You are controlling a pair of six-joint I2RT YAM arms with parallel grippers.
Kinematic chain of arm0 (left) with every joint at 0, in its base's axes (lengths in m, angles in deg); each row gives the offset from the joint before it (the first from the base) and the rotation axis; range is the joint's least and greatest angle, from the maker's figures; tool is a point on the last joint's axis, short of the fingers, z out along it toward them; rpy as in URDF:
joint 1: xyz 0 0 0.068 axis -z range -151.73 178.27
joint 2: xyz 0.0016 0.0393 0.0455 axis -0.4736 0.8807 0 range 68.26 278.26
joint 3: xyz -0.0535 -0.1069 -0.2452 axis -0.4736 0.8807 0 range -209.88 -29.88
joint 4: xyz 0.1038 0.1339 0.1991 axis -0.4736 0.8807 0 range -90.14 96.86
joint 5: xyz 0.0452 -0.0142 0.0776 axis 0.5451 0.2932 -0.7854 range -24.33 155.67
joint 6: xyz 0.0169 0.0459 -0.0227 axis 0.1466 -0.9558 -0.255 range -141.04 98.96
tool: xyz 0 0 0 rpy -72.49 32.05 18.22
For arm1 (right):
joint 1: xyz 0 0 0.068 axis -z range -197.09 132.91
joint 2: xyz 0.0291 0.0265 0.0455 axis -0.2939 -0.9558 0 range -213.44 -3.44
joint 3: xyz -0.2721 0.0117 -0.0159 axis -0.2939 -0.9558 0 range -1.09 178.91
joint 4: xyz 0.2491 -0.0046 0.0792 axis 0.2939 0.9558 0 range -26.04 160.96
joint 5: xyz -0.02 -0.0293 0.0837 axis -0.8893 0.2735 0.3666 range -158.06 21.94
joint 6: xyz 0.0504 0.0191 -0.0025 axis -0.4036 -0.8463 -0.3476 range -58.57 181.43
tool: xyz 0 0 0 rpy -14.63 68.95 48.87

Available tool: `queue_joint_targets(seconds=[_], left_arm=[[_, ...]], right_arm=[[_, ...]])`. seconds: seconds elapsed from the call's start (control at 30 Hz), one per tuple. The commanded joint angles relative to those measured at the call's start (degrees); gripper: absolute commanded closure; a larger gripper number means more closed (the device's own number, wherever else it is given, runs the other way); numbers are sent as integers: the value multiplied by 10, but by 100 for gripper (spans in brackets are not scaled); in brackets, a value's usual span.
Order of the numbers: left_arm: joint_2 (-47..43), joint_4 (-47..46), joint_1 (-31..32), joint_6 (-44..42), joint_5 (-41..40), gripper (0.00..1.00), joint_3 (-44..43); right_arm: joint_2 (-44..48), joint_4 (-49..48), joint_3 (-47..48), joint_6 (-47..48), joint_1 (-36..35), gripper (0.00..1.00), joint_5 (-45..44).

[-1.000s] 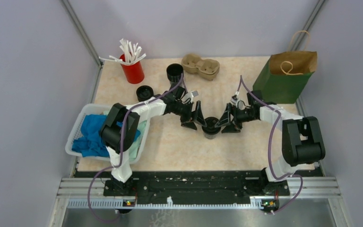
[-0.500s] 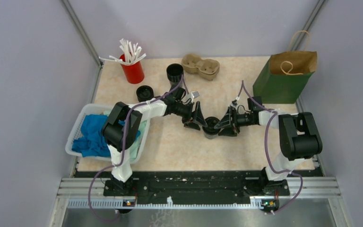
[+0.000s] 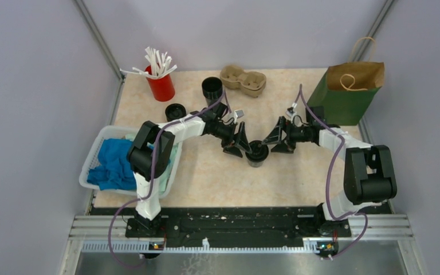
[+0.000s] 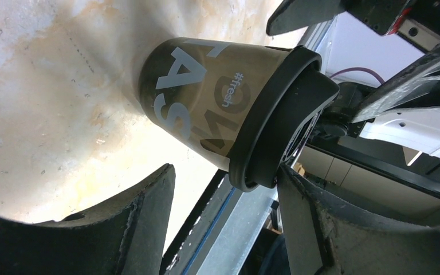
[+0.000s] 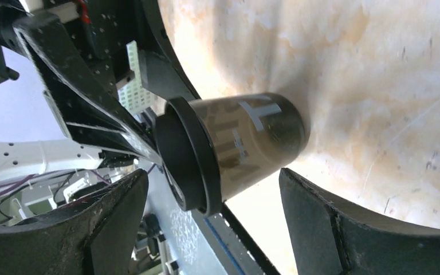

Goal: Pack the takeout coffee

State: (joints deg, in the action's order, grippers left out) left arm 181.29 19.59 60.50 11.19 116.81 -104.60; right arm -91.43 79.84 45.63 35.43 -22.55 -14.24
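Between the two sets of jaws, on the beige surface (image 3: 217, 177), the takeout coffee (image 3: 257, 153) stands upright with its black lid pressed on. It is a dark tapered cup with pale lettering down its side. The left jaws are spread wide and hold nothing. The cup sits just ahead of their tips, in line with the gap, and one finger (image 4: 332, 229) comes close to the lid's rim, though I cannot tell whether it touches. The right jaws face them from the opposite side, likewise wide apart and empty, with the cup ahead of their gap and clear of both fingers (image 5: 91, 229). Beyond the left jaws, on their far side, lie a loose black lid (image 3: 175, 112) and a second black cup (image 3: 212, 89). Behind the right jaws stands a green-and-brown paper bag (image 3: 346, 91), well apart from them.
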Motion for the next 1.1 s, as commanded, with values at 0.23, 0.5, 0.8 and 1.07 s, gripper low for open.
queue_joint_targets(seconds=[0.23,0.5,0.8,1.07], left_arm=[[58,69,-3,-58,-130,32,-5],[63,33,-3,-54,-136,35,53],[54,41,-2,-54,-139,35,35],[55,39,3,-50,-139,35,34]], right_arm=[[-122,-87,22,-40,-16,35,-22],[-110,-110,-41,-51,-15,43,-75],[17,12,28,-12,-20,17,-27],[-33,-54,-32,-22,-25,44,-47]])
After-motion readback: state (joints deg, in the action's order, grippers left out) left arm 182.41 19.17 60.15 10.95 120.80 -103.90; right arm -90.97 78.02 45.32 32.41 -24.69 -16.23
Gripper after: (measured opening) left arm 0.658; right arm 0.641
